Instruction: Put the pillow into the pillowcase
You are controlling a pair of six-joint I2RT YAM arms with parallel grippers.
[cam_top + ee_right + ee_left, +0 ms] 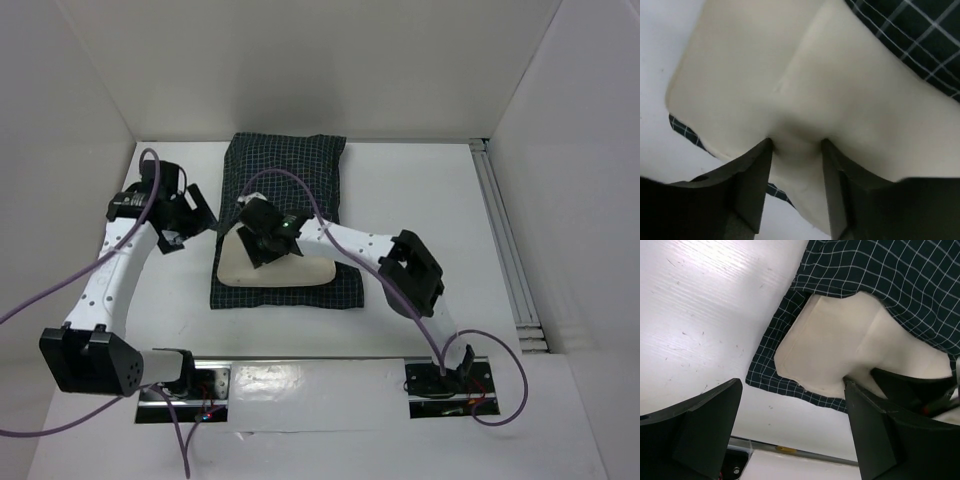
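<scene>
The dark checked pillowcase [285, 175] lies flat in the middle of the table. The cream pillow [280, 272] sticks out of its near end, with the rest hidden inside. In the left wrist view the pillow [835, 350] bulges out from under the pillowcase [900, 280]. My right gripper [268, 238] presses down on the exposed pillow. The right wrist view shows the right gripper [795, 150] closing on a pinched fold of the pillow [840, 90]. My left gripper [187, 215] hovers left of the pillowcase. There the left gripper [792, 405] is wide open over bare table, holding nothing.
White walls close in the table on the left, back and right. An aluminium rail [505, 240] runs along the right side. The arm bases sit on metal plates [185, 385] at the near edge, with purple cables trailing from both arms.
</scene>
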